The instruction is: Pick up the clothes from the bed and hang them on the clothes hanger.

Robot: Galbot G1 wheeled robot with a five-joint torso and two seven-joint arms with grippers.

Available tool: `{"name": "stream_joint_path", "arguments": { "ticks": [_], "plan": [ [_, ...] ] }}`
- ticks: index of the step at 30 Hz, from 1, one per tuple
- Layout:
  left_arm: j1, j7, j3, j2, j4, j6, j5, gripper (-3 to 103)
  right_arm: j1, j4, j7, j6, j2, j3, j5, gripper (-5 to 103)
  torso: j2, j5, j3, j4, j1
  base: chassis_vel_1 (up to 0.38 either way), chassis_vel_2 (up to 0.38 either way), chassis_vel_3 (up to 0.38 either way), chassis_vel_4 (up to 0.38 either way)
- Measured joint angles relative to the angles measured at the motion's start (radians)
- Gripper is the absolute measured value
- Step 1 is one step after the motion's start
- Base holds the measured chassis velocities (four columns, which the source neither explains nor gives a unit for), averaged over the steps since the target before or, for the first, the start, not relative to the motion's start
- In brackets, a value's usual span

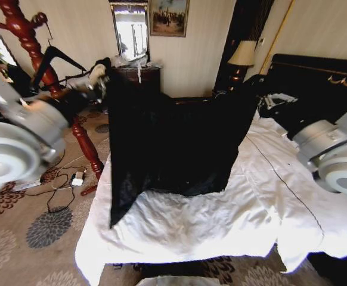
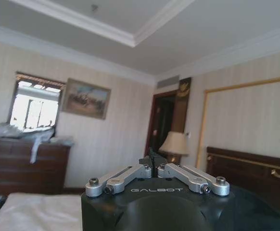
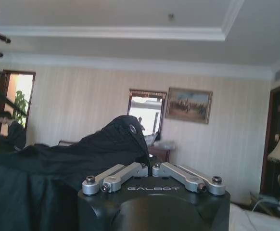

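Observation:
The clothes (image 1: 167, 143), a large black garment, hang spread like a curtain above the bed (image 1: 221, 220), the lower edge resting on the white sheet. My left gripper (image 1: 99, 74) is shut on the garment's upper left corner, close to the wooden stand. My right gripper (image 1: 273, 99) is shut on the upper right corner near the headboard. In the left wrist view the left gripper (image 2: 153, 168) pinches a thin black sliver of fabric. In the right wrist view the right gripper (image 3: 149, 166) grips bunched black cloth (image 3: 96, 149). The black clothes hanger (image 1: 57, 55) hangs on the stand, left of the left gripper.
A reddish-brown turned coat stand (image 1: 30, 42) rises at the left beside the bed. Cables and a power strip (image 1: 72, 179) lie on the patterned carpet at its foot. A dark dresser (image 1: 141, 74) and a lamp (image 1: 242, 56) stand against the back wall; the black headboard (image 1: 316, 83) is at the right.

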Motion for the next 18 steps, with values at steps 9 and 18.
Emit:
{"name": "stream_joint_path", "arguments": {
  "ticks": [9,18],
  "plan": [
    [0.083,0.036,0.013,-0.059,0.064,-0.003,0.107,1,-0.025,-0.035,-0.028,-0.007,-0.017,-0.038,-0.031,0,0.000,0.0000,0.000,0.0003,0.000,0.000,0.000,0.000,0.000],
    [0.172,0.044,-0.030,-0.055,0.028,0.005,0.139,27,-0.052,-0.066,-0.052,-0.003,-0.021,-0.042,-0.095,0,0.000,0.0000,0.000,0.0003,0.000,0.000,0.000,0.000,0.000]
  ]
}}
